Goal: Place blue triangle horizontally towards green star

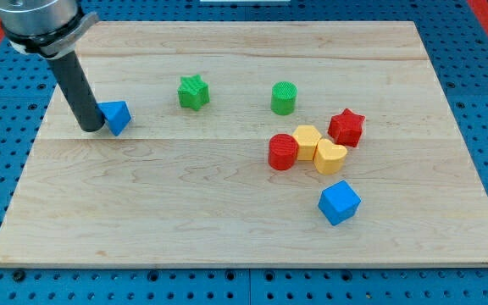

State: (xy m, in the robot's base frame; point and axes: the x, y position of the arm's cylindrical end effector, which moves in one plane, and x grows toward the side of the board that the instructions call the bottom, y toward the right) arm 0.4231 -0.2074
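Note:
The blue triangle point(116, 116) lies on the wooden board point(227, 212) at the view's left. My tip point(91, 129) stands right against its left side, touching it. The green star point(194, 91) sits to the right of the triangle and slightly higher in the view, about a block's width or two away.
A green cylinder point(284, 97) stands right of the star. Further right is a cluster: red cylinder point(283, 152), yellow hexagon point(307, 141), yellow heart point(329, 157), red star point(346, 127). A blue cube point(339, 202) lies below them.

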